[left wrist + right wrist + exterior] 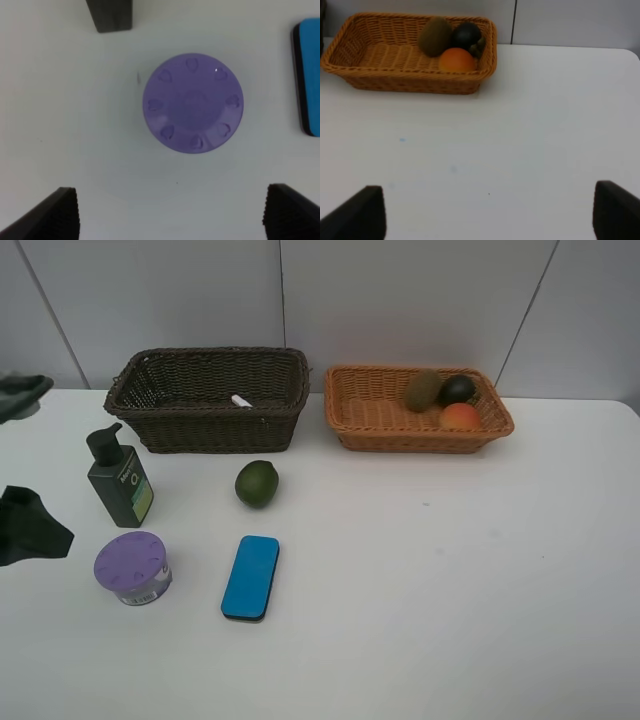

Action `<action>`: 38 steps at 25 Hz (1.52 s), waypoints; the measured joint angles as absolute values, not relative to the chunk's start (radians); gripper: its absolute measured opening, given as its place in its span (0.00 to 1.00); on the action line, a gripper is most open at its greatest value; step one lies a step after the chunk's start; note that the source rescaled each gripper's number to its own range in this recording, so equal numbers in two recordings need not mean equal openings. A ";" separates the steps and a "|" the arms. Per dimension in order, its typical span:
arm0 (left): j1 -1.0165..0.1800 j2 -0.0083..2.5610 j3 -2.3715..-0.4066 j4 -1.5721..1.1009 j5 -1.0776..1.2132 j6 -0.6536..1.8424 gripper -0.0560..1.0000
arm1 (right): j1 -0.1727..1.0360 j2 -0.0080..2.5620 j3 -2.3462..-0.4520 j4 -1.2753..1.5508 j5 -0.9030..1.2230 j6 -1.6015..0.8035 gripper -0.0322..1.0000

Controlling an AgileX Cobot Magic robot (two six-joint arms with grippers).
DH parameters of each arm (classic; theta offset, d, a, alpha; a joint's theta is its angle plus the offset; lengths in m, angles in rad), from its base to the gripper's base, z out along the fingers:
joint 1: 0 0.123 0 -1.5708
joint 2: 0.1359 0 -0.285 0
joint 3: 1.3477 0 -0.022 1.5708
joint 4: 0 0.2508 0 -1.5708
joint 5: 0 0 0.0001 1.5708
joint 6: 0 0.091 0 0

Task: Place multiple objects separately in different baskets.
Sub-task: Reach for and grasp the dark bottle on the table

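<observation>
White table [420,620] under grey wall panels [400,300], and we go left to right. We see the left gripper [172,215] in its wrist view with the jaws spread wide and nothing held. It looks straight down on the purple-lidded tub [192,102], which sits on the table ahead of the fingertips, not between them. The dark green pump bottle [120,480] stands upright just behind the tub. The dark brown basket [210,430] is at the back left, with the white-pink marker [241,400] lying inside it. The green lime [256,483] is on the table in front of that basket. The blue eraser [250,577] lies flat nearer the front, right of the tub and apart from it. The light orange basket [400,438] is at the back, right of the dark one with a small gap. At its right end are the brown kiwi [423,390], dark mangosteen [458,389] and orange-red peach [460,417], bunched together, peach in front. We see the right gripper [490,215] only in its wrist view: jaws wide, empty, over bare table, well short of the orange basket.
</observation>
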State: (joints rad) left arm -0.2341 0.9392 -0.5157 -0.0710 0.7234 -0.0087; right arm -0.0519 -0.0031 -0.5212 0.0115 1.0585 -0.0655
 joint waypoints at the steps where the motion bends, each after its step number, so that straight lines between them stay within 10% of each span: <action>1: -0.234 0.939 -0.499 -0.076 0.704 -0.008 0.97 | -0.052 -0.003 -0.521 0.011 1.059 -0.065 1.00; 38: -0.331 0.939 -0.112 -0.429 0.100 0.285 0.97 | -0.052 -0.003 -0.521 0.011 1.059 -0.065 1.00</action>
